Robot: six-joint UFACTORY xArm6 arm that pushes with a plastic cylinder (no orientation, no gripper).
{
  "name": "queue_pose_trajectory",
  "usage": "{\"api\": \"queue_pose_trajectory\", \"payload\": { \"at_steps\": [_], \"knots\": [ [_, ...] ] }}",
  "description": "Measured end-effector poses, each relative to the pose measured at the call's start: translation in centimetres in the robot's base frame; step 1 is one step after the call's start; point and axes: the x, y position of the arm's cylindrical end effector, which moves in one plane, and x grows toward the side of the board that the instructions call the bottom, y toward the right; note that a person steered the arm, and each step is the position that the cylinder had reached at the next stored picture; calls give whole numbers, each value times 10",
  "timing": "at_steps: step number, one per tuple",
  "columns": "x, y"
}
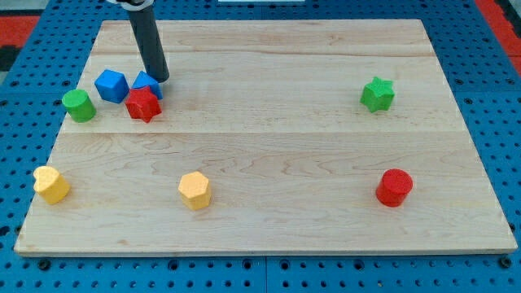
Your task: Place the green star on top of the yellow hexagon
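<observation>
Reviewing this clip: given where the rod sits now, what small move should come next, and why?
Probably swing my tip away from the blue block toward the view's right, aiming beyond the green star. The star sits far right and the yellow hexagon lies lower left of it, so pushing must start from the star's upper right.

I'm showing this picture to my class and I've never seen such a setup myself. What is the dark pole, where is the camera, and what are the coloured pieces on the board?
There is one picture, from a single camera looking down at a slant on a wooden board. The dark pole is a robot arm's rod; it holds nothing and only pushes. Its tip is at the view's top left, right beside a blue block, with a blue cube, a red star and a green cylinder close by. The green star sits far off at the view's right. Along the bottom lie a yellow heart, the yellow hexagon and a red cylinder.
</observation>
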Motion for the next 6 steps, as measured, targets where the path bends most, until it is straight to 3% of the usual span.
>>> {"api": "queue_pose_trajectory", "payload": {
  "at_steps": [2,3,4,5,6],
  "knots": [
    [3,244],
    [-18,358],
    [-13,430],
    [29,371],
    [62,255]
  ]
}}
